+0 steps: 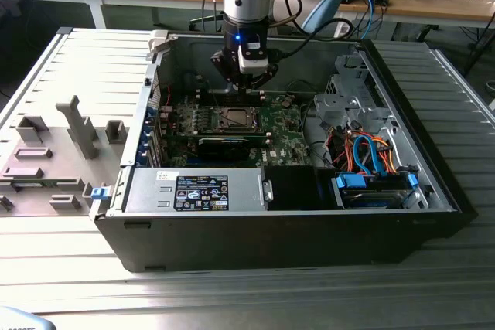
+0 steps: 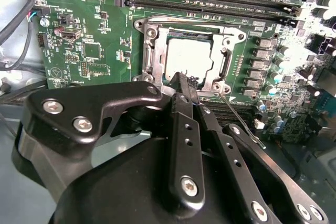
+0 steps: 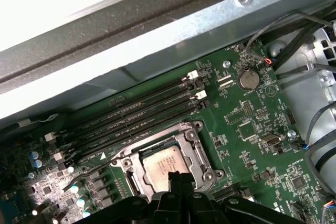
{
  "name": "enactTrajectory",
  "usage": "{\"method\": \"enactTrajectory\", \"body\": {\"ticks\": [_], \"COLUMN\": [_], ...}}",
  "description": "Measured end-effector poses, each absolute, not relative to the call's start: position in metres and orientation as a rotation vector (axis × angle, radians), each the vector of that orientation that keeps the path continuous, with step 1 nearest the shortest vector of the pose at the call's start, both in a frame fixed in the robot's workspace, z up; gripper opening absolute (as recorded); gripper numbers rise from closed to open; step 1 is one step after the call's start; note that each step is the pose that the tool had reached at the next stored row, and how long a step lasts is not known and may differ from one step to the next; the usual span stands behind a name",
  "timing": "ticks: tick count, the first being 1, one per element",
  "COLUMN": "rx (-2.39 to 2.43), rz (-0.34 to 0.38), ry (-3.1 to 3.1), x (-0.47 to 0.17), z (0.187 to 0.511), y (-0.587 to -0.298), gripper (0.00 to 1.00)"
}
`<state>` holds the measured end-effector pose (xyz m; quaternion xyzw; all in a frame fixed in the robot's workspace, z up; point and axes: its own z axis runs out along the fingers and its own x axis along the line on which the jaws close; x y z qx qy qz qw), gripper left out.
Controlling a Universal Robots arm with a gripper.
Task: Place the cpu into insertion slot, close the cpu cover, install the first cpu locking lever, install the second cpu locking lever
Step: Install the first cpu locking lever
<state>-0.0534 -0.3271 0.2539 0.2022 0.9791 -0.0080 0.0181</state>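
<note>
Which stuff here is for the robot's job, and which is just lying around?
For the job:
cpu
cpu cover, closed over it
locking lever
gripper, at the cover's edge

Just there:
round battery
orange cables
grey plastic stands

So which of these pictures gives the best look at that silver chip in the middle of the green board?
The second wrist view: the cpu sits large and bright inside its metal frame, just past the gripper. The first wrist view shows it smaller, partly hidden by the gripper. The exterior view shows it tiny, inside the computer case.

cpu in insertion slot, under cpu cover
</note>
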Motion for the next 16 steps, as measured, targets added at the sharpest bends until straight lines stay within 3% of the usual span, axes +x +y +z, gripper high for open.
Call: {"method": "enactTrajectory", "body": {"ticks": [16], "rx": [0.601], "rz": [-0.024], "ry": [3.046], "x": [-0.0533], "z": [0.2539], "y": [-0.3271], "gripper": [0.11]}}
